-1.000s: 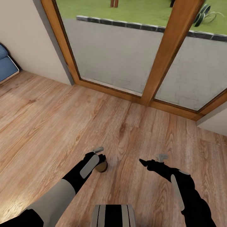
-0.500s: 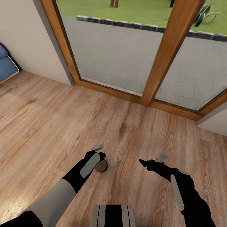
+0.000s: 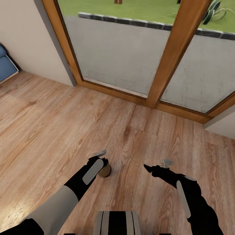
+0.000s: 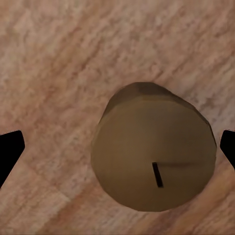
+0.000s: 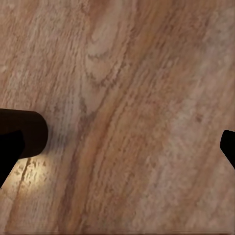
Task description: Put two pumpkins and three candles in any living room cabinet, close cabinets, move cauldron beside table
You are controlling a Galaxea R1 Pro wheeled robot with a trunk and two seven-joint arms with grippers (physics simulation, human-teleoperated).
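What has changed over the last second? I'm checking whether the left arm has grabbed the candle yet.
Almost nothing. The whole head view shifted slightly, so the camera tilted, not the things. The left gripper still hangs over the candle with its fingers wide apart on either side, not gripping. The candle still stands on the floor. The right gripper stayed open and empty.
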